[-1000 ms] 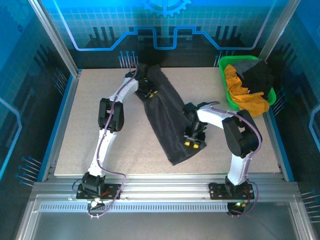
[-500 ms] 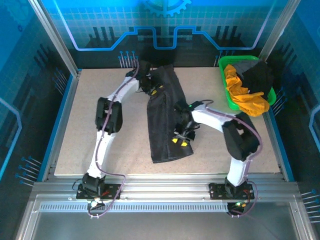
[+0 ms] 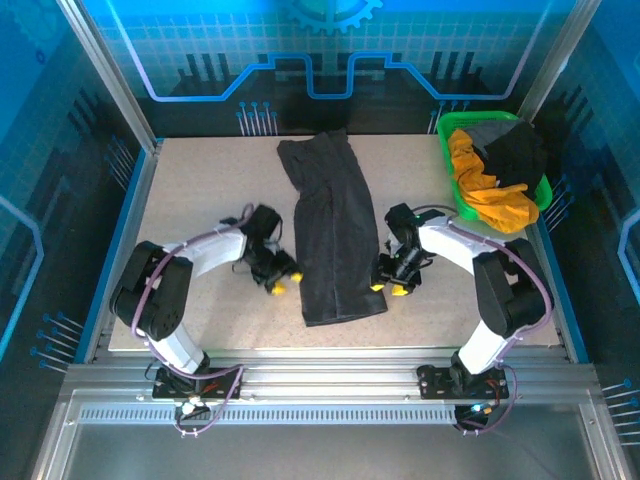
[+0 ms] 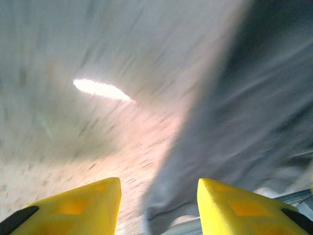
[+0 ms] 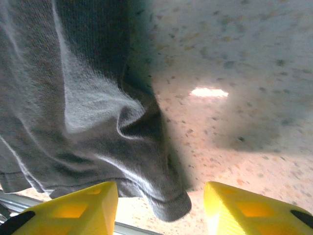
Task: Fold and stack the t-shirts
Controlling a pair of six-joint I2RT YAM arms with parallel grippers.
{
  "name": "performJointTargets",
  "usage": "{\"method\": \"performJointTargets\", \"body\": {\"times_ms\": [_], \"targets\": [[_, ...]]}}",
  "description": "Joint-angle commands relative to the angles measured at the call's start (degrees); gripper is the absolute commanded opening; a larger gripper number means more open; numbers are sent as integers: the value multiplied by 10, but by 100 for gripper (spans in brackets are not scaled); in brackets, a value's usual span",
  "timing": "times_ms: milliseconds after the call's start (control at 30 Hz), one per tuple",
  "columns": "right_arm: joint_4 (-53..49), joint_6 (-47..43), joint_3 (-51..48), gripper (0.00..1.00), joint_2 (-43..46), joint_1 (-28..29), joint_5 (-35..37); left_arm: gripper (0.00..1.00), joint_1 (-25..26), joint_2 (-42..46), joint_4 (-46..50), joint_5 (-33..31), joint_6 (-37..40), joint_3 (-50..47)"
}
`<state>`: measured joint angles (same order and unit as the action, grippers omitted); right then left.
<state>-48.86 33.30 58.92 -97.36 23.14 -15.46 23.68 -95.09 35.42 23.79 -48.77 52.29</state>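
Cloth lies between my 2 arms: the dark charcoal-grey cloth t-shirt [image 3: 332, 235] is folded into 1 long narrow strip on the speckled beige tabletop [image 3: 200, 200]. It runs from the far edge towards the near edge, leaning slightly to my right as it comes nearer. Its near end is wider and squarer than its far end.

My left gripper [image 3: 281, 283] sits low over the table just beside the strip's left edge, level with its nearer half. In the left wrist view my 2 yellow fingers [image 4: 83, 203] stand apart. Bare table and the shirt's edge lie beyond them, and nothing is between the pads. That picture is smeared, so I cannot make out the folds in the cloth.

My right gripper [image 3: 389, 289] sits just beside the strip's right edge, roughly opposite the left one. From the right wrist, its yellow fingers [image 5: 73, 208] are spread too. A hemmed corner of the grey shirt lies on the table in the gap ahead of them, touching neither pad. I have hold of nothing with either gripper.

At the far right corner stands the bright green plastic basket [image 3: 455, 120]. A mustard-yellow cloth t-shirt [image 3: 485, 185] hangs over its near rim. A black cloth t-shirt [image 3: 515, 150] is heaped on top, and a fold of grey cloth [image 3: 490, 130] shows behind them.
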Motion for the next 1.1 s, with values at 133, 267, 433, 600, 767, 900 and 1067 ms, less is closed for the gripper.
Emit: {"method": "performJointTargets", "body": {"times_ms": [133, 267, 433, 600, 767, 900, 1067], "targets": [[27, -1, -28, 43, -41, 34, -17, 47, 101, 18, -89, 67, -89, -59], [33, 19, -39, 35, -24, 38, -16, 44, 131, -23, -115, 69, -107, -51], [27, 37, -40, 17, -9, 51, -15, 33, 141, -66, -137, 53, -104, -40], [20, 52, -53, 6, 20, 65, -14, 0, 141, -36, -74, -6, -79, -35], [10, 75, -63, 1, 40, 94, -37, 0, 142, 56, -63, 16, -115, -105], [2, 94, -64, 0, 38, 128, -56, 0, 147, 134, -99, 61, -171, -187], [8, 115, -77, 0, 45, 143, -66, 0, 152, 198, -164, 69, -236, -252]]}}
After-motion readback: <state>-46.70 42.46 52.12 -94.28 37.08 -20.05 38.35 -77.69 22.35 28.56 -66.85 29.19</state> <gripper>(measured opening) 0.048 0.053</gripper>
